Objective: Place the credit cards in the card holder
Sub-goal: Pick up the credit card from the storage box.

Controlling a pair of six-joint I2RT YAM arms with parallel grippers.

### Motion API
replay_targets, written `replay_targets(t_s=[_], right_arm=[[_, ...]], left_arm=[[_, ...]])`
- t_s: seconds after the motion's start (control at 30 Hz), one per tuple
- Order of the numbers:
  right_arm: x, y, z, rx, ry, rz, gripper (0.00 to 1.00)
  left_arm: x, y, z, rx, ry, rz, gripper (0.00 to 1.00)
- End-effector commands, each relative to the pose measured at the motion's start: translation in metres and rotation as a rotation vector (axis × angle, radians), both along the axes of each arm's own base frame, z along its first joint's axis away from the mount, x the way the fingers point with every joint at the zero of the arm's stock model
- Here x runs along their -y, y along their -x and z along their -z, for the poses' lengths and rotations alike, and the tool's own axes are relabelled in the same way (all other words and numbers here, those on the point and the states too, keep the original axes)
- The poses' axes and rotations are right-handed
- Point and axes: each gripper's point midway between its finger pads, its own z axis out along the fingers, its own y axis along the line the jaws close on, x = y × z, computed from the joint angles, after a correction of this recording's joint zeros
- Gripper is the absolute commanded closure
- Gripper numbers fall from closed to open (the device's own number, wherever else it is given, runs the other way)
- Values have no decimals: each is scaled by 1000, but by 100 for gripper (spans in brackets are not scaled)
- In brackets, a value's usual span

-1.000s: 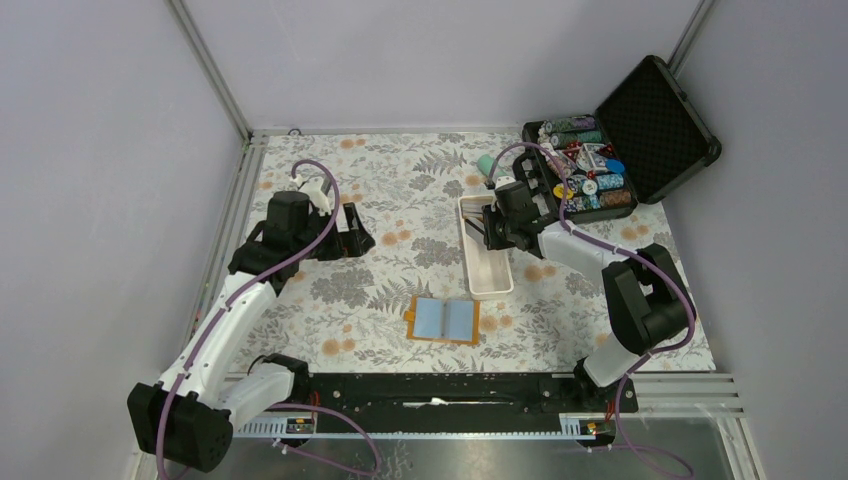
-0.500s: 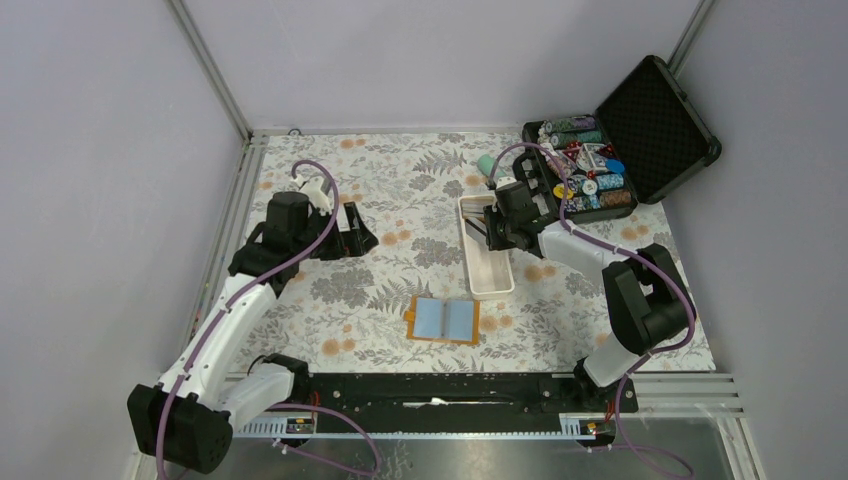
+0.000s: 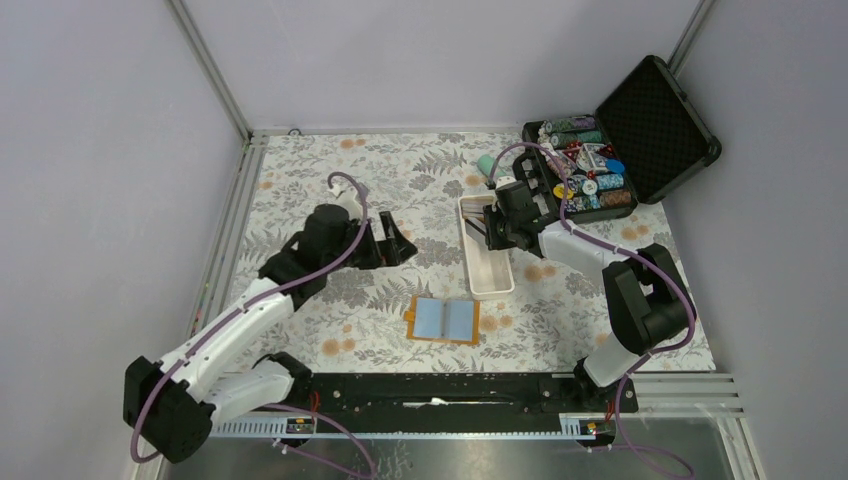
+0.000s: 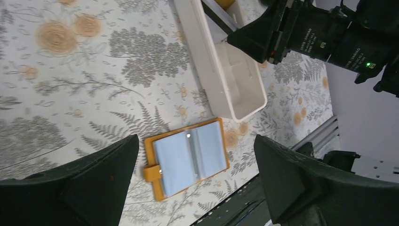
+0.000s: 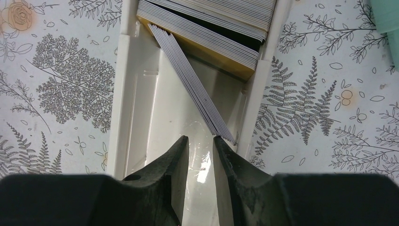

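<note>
1. The long white tray (image 5: 123, 94) lies lengthwise on the desk (image 3: 300, 180). The credit cards (image 5: 207, 28) stand packed on edge at its far end, and one batch (image 5: 193, 80) leans slantwise across the tray, its lower edge against the right wall.
2. The card holder (image 4: 186, 157) lies open on the desk, its light blue pockets up and its snap tab out to one side. It is near the tray's near end and not touching it.
3. An open black case (image 3: 640, 140) at the far right corner holds poker chips (image 3: 590, 185).
4. My right claw (image 5: 201, 141) is down inside the tray with its fingers narrowly apart and only the tray floor showing between them. The right fingertip (image 5: 222, 146) is just beside the leaning batch's lower end.
5. My left claw (image 3: 398, 246) hangs over the desk left of the tray, spread wide and gripping nothing.
6. The tray walls close in on both sides of my right claw. Bare floral desk lies around the left claw, and the near rail (image 3: 450, 385) runs just past the card holder.
</note>
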Motion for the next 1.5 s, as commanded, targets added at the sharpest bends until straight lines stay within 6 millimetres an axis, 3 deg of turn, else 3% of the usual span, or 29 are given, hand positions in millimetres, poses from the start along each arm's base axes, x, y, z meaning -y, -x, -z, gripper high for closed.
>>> replay_targets(t_s=[0.0,0.33,0.6,0.9,1.13,1.47], right_arm=[[-12,-15,-23,70,-60,-38,68],[-17,-13,-26,77,-89,-59,71],[-23,-7,-30,81,-122,-95,72],[-23,-6,-24,66,-119,-96,73],[-25,-8,-21,60,-116,-106,73],[-22,-6,-14,41,-89,-108,73]], left_arm=[[37,-11,-7,18,119,-28,1],[118,-6,28,-64,151,63,1],[153,-4,54,-114,160,85,7],[164,-12,87,-146,79,56,14],[168,-20,108,-159,5,23,33],[173,-30,122,-157,-31,-7,39]])
